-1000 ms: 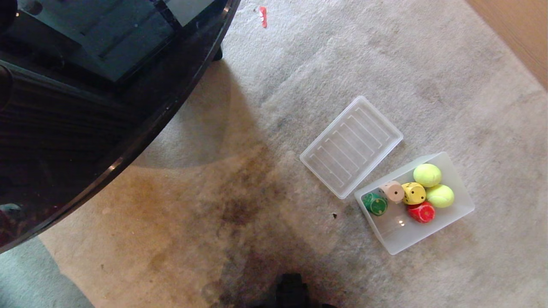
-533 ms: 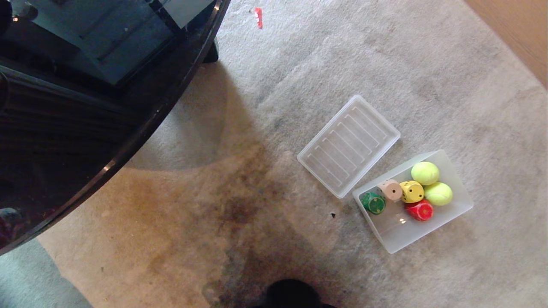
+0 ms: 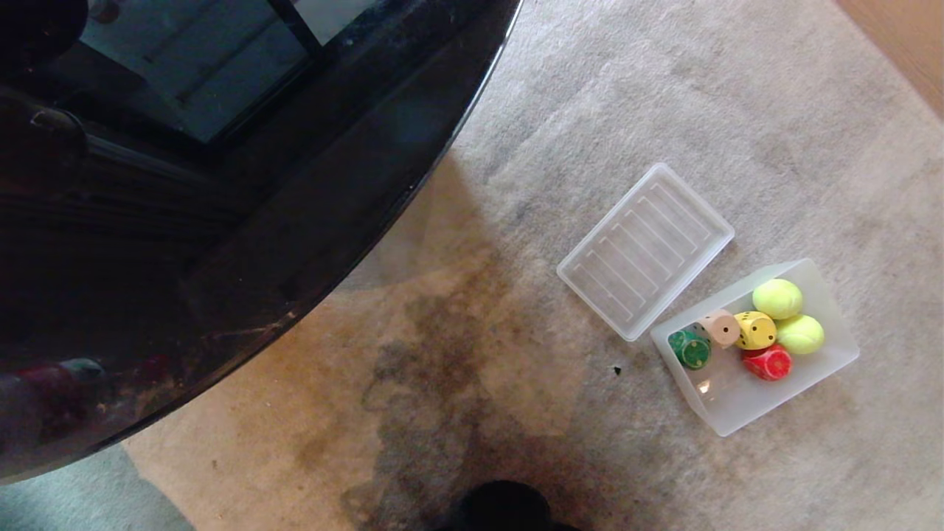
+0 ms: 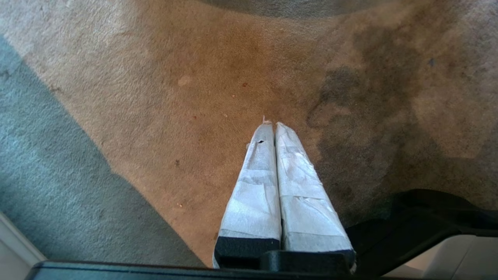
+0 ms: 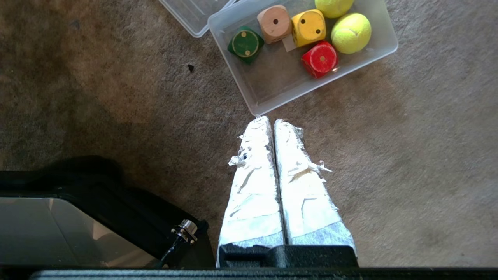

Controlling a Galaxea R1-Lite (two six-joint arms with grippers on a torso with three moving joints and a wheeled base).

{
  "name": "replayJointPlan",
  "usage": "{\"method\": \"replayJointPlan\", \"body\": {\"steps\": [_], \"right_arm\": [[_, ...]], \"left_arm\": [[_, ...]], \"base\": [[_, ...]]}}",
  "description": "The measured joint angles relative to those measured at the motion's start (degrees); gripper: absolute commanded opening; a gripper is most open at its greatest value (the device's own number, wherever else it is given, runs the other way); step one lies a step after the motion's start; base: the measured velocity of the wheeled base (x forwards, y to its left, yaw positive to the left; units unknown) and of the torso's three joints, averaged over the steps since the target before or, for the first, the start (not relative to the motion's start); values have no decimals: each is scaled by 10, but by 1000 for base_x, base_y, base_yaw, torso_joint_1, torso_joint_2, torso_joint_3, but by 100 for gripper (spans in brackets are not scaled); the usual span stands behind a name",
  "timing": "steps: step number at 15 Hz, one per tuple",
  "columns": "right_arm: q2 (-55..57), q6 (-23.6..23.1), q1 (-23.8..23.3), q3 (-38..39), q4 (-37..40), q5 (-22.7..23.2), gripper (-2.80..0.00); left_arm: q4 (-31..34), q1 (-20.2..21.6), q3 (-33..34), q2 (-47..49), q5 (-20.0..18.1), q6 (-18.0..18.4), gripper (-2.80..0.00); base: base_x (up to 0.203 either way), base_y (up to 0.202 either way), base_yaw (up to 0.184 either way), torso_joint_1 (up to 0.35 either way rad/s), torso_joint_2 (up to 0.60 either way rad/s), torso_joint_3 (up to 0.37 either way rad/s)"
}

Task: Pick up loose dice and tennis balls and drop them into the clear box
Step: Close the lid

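The clear box (image 3: 837,354) (image 5: 272,97) sits on the carpet at the right of the head view. Inside it lie the green die (image 3: 689,349) (image 5: 245,43), tan die (image 3: 720,327) (image 5: 274,23), yellow die (image 3: 754,330) (image 5: 309,27) and red die (image 3: 768,363) (image 5: 320,58), plus two tennis balls (image 3: 776,298) (image 3: 800,333) (image 5: 351,32). My right gripper (image 5: 271,121) hangs shut and empty above the carpet, just short of the box's near corner. Over stained carpet, well away from the box, my left gripper (image 4: 271,125) is shut with nothing in it. Neither arm shows in the head view.
The flat ribbed lid (image 3: 646,251) lies on the carpet touching the box's far-left corner. A glossy black curved table (image 3: 221,184) fills the upper left. A wooden floor strip (image 3: 903,44) runs at the top right. My dark base (image 3: 501,507) shows at the bottom edge.
The whole head view has shifted: the table edge now reaches much further right and the box and lid sit further right in the picture. The camera moved; the box's contents kept their places.
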Motion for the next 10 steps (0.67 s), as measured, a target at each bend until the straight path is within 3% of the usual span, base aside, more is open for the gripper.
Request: {"method": "replayJointPlan", "body": {"steps": [10], "right_arm": [[0, 0, 0, 0, 1, 1, -280]], "left_arm": [[0, 0, 0, 0, 0, 0, -280]], "base": [[0, 0, 0, 0, 0, 0]]}}
